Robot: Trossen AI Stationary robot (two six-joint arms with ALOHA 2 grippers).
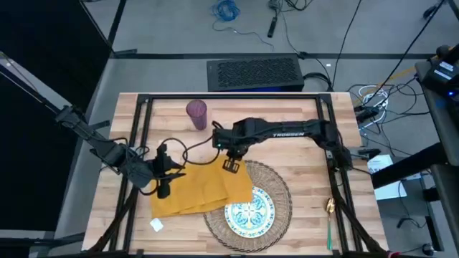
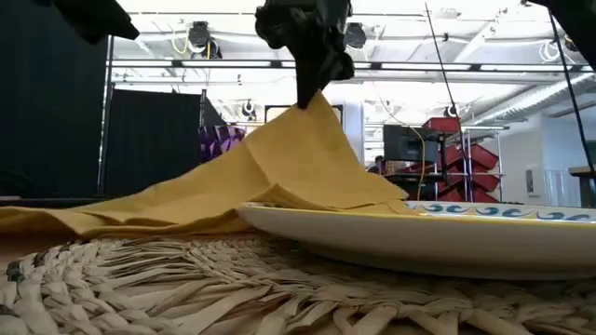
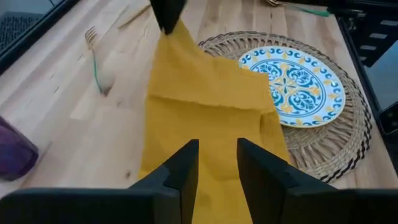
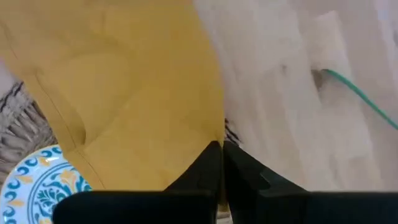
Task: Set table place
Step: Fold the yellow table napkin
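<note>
The yellow napkin (image 1: 201, 188) lies on the table (image 1: 301, 136), its right part over the woven mat (image 1: 276, 193) and the rim of the patterned plate (image 1: 249, 213). My right gripper (image 1: 231, 163) is shut on the napkin's far right part and lifts it into a peak (image 2: 312, 104). My left gripper (image 3: 217, 163) stands open over the napkin's left end. The purple tumbler (image 1: 197, 113) stands at the far side. Gold cutlery (image 1: 330, 206) and a teal-handled spoon (image 1: 329, 231) lie near the right edge. My right gripper pinches the napkin's edge (image 4: 219, 138) between its two fingers, coming from above and pointing down. That part is lifted into a tent, while the rest slopes down slack onto the table, the mat and the plate's rim (image 2: 279, 216). My left gripper's fingers (image 3: 186, 165) stand on either side of a strip of napkin; whether they touch it I cannot tell.
A green-handled fork (image 3: 93, 56) lies on the bare wood beyond the napkin. A small white scrap (image 1: 156, 224) sits near the front left. The black frame rails (image 1: 229, 98) run along the table's far and side edges.
</note>
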